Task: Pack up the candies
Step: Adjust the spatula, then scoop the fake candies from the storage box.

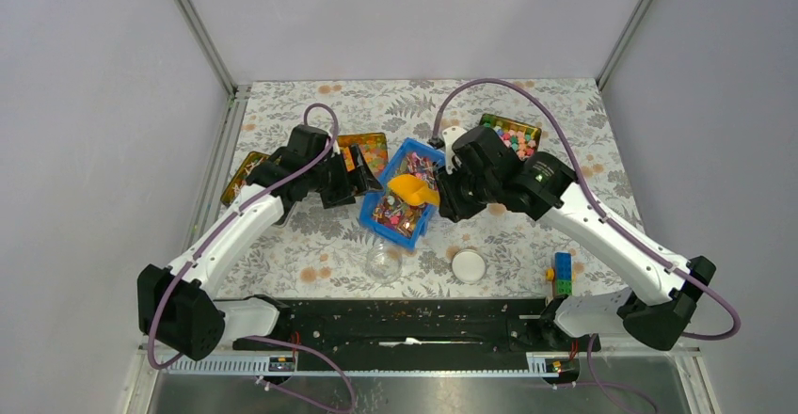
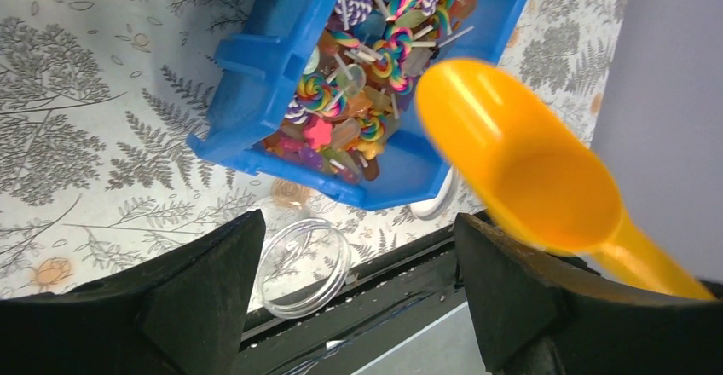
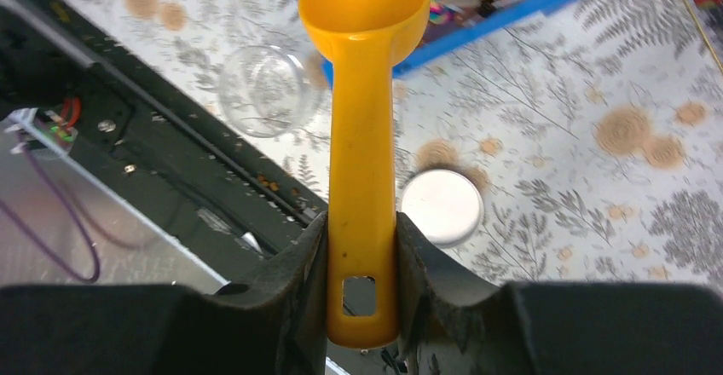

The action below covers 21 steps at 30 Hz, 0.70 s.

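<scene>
Multicoloured candies (image 2: 358, 94), blue bin (image 2: 273, 43), orange scoop (image 3: 362, 136), fern-print tablecloth (image 2: 85, 119)

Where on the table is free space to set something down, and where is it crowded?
Bare cloth runs along the far edge behind the trays, and at front left between the left arm and the jar. A smaller patch lies between the lid and the blocks. Crowded: the middle, with bin, scoop, left gripper and right gripper.

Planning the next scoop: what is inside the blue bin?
Small mixed-colour candies, some rainbow swirls on sticks. The orange scoop, held in the right gripper, hangs over the middle of the bin and hides whatever lies beneath it.
</scene>
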Tool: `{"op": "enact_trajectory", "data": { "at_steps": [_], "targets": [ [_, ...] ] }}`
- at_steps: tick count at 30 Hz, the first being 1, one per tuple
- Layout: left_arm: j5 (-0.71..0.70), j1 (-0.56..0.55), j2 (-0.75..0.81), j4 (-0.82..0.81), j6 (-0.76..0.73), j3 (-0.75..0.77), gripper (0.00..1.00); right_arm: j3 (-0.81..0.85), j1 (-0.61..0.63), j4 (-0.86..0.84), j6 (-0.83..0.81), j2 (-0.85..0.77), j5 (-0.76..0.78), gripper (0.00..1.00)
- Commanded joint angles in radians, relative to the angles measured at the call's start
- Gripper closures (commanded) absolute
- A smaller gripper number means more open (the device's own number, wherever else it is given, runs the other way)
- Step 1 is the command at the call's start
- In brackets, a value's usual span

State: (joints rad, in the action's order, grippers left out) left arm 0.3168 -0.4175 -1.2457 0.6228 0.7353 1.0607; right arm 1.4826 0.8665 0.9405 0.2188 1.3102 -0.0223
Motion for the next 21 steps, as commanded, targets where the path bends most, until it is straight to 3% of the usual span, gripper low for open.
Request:
{"op": "enact_trajectory", "data": {
  "at_steps": [1, 12, 21],
  "targets": [
    [-0.035, 0.021, -0.019, 0.034, -0.090, 0.045, 0.18, -0.067, -0.056, -0.016, 0.017, -0.064, 0.090, 1.00],
    [-0.058, 0.051, -0.222, 0.029, -0.212, 0.086, 0.21, -0.163, -0.138, 0.037, 0.035, -0.207, 0.136, 1.00],
    [0.038, 0.002, -0.320, -0.082, -0.165, 0.090, 0.25, -0.159, -0.151, 0.071, 0.048, -0.250, 0.168, 1.00]
  ]
}}
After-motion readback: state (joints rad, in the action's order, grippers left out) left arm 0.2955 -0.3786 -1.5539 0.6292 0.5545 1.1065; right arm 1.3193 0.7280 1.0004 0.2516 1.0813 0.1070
